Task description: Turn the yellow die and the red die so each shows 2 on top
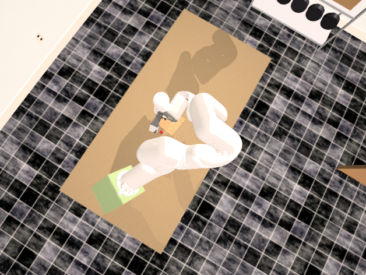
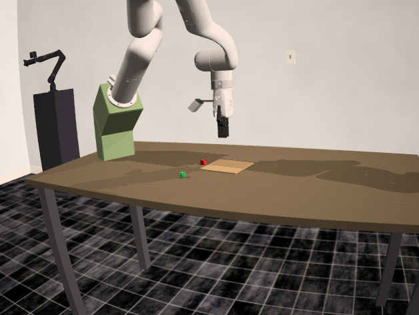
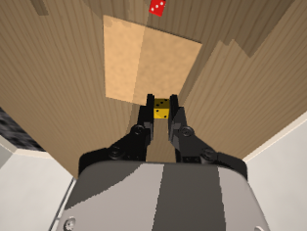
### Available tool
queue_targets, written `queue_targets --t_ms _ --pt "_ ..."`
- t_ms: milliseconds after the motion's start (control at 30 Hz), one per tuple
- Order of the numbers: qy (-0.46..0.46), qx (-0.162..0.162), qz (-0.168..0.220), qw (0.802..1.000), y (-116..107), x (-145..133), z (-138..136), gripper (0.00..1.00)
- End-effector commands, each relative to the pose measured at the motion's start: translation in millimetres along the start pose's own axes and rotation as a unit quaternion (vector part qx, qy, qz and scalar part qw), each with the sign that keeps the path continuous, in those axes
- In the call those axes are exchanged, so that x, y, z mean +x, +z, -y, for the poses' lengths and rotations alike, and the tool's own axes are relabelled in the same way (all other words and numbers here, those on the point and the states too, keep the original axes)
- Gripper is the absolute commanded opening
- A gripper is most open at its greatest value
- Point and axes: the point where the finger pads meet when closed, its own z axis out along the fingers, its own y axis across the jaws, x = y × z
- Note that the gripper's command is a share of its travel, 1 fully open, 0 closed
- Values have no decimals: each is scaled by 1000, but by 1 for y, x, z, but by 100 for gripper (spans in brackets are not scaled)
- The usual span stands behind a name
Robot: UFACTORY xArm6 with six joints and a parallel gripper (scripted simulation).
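Wrist view, gripper (image 3: 161, 109) clamping yellow die (image 3: 161, 109) above mat (image 3: 147, 64)

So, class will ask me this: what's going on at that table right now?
A single white arm has its gripper shut on the yellow die and holds it in the air above the table, near the edge of the tan mat. The red die sits on the table just off the mat, and the green die lies further out, also on bare table. Neither is on the mat yet.
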Motion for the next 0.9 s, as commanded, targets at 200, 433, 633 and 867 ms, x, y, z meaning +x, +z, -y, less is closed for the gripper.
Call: queue_targets --t_ms 200,433,633,867 --pt "26 -10 6 1000 -7 6 26 11" --pt "26 -10 6 1000 -6 6 26 11" --pt "26 -10 4 1000 3 6 26 11" --pt "26 -10 4 1000 28 6 26 11"
